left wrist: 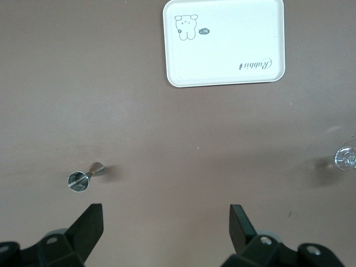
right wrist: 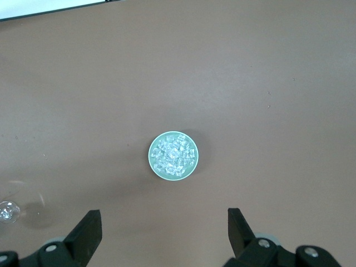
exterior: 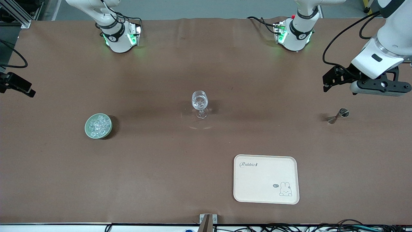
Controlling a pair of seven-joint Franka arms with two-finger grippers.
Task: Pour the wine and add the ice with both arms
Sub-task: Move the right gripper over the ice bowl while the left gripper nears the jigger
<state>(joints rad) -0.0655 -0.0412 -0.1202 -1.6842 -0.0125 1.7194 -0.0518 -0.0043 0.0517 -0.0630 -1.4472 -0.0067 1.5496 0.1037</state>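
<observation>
The ice [exterior: 98,125] [right wrist: 173,156] is heaped in a pale green bowl [exterior: 86,127] [right wrist: 151,161] toward the right arm's end of the table. A clear stemmed wine glass [exterior: 200,103] [left wrist: 346,158] [right wrist: 8,211] stands upright mid-table. No wine is in view. My left gripper [exterior: 326,84] [left wrist: 167,214] hangs open and empty over the left arm's end, near a small metal measure [exterior: 338,116] [left wrist: 83,177] standing upright. High over the table my right gripper [right wrist: 164,219] is open and empty, with the bowl below it.
A cream tray [exterior: 257,180] [left wrist: 222,55] with a rabbit drawing lies nearer the front camera than the glass, toward the left arm's end. Brown paper covers the table. Both arm bases [exterior: 120,38] [exterior: 294,37] stand along the table's robot side.
</observation>
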